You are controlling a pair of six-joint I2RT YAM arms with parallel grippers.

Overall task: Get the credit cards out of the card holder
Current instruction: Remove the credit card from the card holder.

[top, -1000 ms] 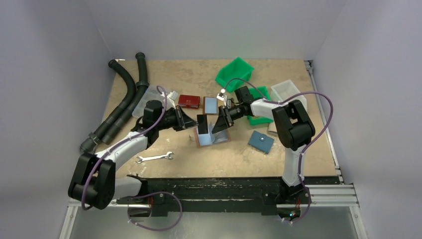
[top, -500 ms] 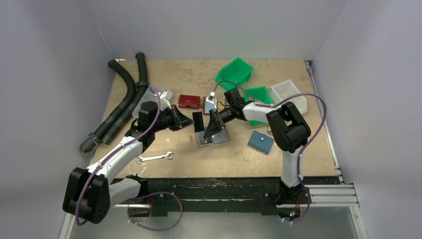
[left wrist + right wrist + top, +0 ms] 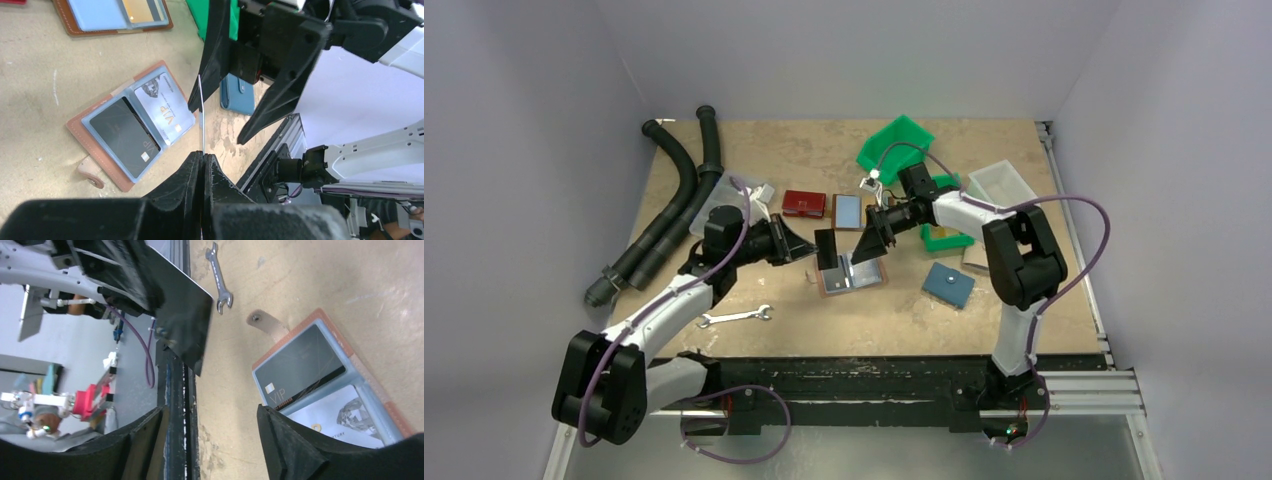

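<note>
left claw [image 3: 202, 156] pinches a black card [image 3: 201, 115] on edge; right claw [image 3: 217, 124] spread, facing its far end. beneath them the open holder [image 3: 75, 127] holds a dark card [image 3: 125, 132] and a vip card [image 3: 165, 107]; pouch [image 3: 237, 95] beyond, wrench [image 3: 735, 317] behind.

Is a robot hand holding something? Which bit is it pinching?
Yes. The left hand pinches a black card by one edge. The right hand is open and holds nothing.
</note>
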